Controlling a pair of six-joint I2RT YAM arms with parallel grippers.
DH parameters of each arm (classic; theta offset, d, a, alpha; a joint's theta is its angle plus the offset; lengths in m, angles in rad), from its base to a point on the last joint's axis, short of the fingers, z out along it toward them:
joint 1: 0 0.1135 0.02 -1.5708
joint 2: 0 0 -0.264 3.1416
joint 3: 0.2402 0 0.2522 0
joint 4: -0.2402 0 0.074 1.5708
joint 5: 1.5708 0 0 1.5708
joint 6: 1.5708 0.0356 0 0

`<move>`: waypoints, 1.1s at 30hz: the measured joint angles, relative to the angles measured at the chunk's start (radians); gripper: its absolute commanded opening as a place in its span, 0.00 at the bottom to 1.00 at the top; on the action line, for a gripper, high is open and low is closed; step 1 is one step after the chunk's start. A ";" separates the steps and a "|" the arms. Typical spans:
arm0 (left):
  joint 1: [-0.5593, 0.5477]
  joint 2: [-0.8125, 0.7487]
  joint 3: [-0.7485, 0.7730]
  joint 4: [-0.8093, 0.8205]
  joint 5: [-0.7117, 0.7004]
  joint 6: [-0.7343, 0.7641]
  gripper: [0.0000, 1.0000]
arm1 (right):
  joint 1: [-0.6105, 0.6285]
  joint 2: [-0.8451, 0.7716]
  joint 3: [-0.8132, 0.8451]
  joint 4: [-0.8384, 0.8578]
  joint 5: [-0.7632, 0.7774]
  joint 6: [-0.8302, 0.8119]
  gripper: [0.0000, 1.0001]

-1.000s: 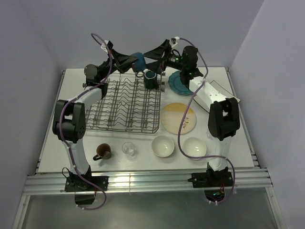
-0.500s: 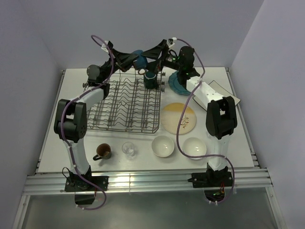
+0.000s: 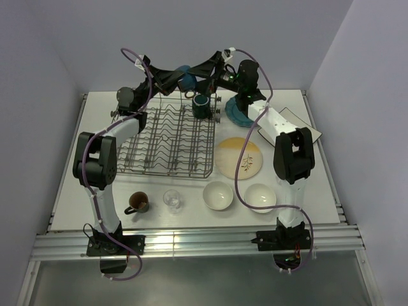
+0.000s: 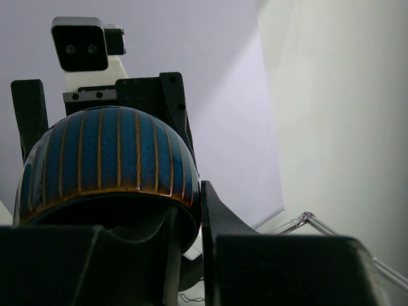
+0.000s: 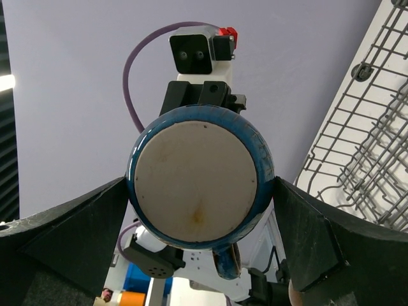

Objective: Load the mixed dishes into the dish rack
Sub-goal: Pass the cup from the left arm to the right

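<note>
Left jaws clench a blue striped mug (image 3: 185, 78) aloft near the dish rack (image 3: 166, 145), at its far edge. Right jaws gape wide, flanking the mug's base.

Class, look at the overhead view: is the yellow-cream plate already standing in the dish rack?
No, the yellow-cream plate lies flat on the table, just right of the dish rack.
</note>
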 measured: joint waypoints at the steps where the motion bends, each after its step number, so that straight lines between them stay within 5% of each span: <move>1: 0.000 0.000 0.000 0.000 -0.001 0.000 0.00 | 0.000 0.006 0.006 0.001 -0.003 0.000 1.00; 33: 0.007 0.050 0.028 0.027 0.068 0.001 0.00 | -0.010 0.113 0.040 0.206 -0.110 0.061 1.00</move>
